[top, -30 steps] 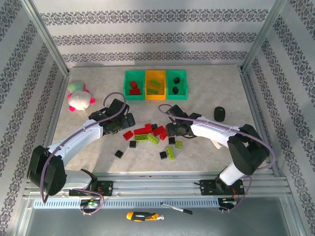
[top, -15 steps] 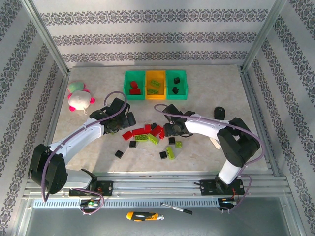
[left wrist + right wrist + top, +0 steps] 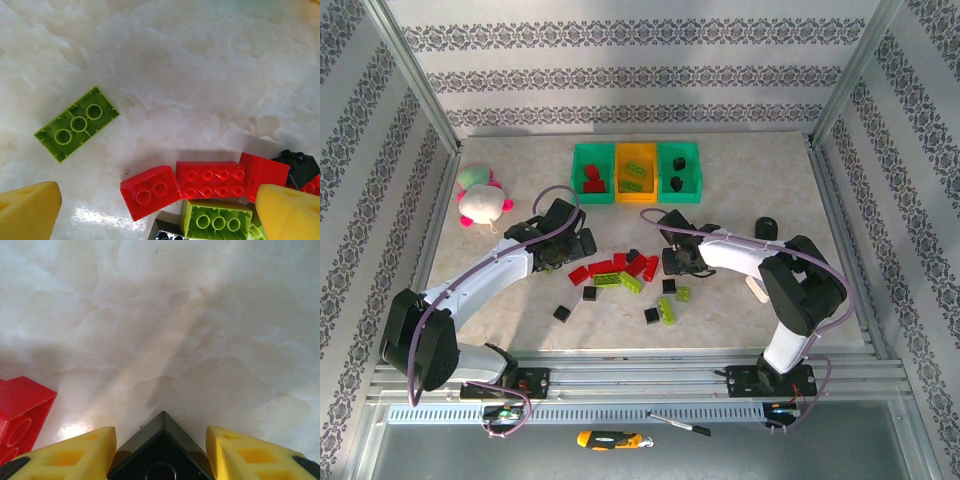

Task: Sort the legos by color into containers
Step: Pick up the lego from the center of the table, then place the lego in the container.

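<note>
Red, lime and black legos lie scattered mid-table around a red one [image 3: 610, 267]. At the back stand the joined containers: a green bin [image 3: 576, 172] holding red bricks, an orange bin [image 3: 636, 148] holding lime ones, and a green bin [image 3: 700, 175] holding black ones. My left gripper [image 3: 575, 250] hovers open at the pile's left end; between its fingertips [image 3: 30, 212] lie a red brick [image 3: 150, 191], a longer red brick [image 3: 210, 180] and a lime brick [image 3: 217, 219]. My right gripper [image 3: 677, 262] is low at the pile's right end, its yellow fingers [image 3: 70, 455] pressed against a black lego [image 3: 160, 450].
A lone lime brick [image 3: 77, 123] lies left of the pile. A plush toy [image 3: 480, 200] sits at the far left, and a black object [image 3: 766, 231] at the right behind my right arm. Patterned walls enclose three sides. A screwdriver [image 3: 608, 439] lies beyond the front rail.
The right gripper's jaws have narrowed around the black lego, and the right arm's elbow has swung inward. The left arm has barely moved.
</note>
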`<state>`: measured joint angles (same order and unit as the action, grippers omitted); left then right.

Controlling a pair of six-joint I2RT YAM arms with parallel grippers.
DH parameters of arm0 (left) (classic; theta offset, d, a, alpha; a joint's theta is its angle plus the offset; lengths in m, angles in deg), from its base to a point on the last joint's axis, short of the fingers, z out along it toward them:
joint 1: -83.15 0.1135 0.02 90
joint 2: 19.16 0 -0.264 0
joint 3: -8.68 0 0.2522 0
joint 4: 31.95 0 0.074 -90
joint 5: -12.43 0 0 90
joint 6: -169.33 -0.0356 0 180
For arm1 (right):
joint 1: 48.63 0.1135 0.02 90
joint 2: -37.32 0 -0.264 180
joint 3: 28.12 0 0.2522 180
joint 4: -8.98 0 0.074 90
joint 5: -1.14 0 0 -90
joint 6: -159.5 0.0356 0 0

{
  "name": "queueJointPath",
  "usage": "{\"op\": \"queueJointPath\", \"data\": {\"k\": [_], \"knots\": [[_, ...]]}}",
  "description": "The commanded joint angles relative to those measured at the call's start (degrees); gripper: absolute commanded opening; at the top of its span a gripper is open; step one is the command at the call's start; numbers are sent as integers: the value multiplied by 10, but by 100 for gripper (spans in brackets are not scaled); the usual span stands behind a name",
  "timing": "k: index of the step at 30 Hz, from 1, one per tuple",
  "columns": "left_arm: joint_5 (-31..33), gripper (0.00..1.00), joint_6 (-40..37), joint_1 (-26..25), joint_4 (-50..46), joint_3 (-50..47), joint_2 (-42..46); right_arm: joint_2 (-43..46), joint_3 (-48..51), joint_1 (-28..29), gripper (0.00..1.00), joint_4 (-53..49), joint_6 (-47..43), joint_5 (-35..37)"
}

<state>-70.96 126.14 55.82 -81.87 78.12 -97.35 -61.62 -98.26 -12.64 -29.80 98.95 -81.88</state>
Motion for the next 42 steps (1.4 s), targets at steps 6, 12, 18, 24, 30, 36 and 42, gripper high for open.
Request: {"op": "queueJointPath", "data": {"k": [6,12,18,24,30,36,42], "knots": [[2,99,-1,-5,18,13,-4,15,10,-4,40,-6,15,3],[-14,99,8,-7,30,8,1,68,2,-7,40,-11,7,14],[15,99,-2,-44,58,8,-4,88,-54,-48,40,7,-28,21],[9,99,2,-55,67,9,-13,15,-162,-106,40,43,-65,12],[7,99,3,-56,57,8,-15,-101,-308,-148,40,37,-80,-15],[5,99,-2,-57,61,2,-11,-185,-413,-165,40,3,-89,-20],[8,99,-2,-56,60,2,-19,-229,-463,-169,50,-11,-95,-18]]}}
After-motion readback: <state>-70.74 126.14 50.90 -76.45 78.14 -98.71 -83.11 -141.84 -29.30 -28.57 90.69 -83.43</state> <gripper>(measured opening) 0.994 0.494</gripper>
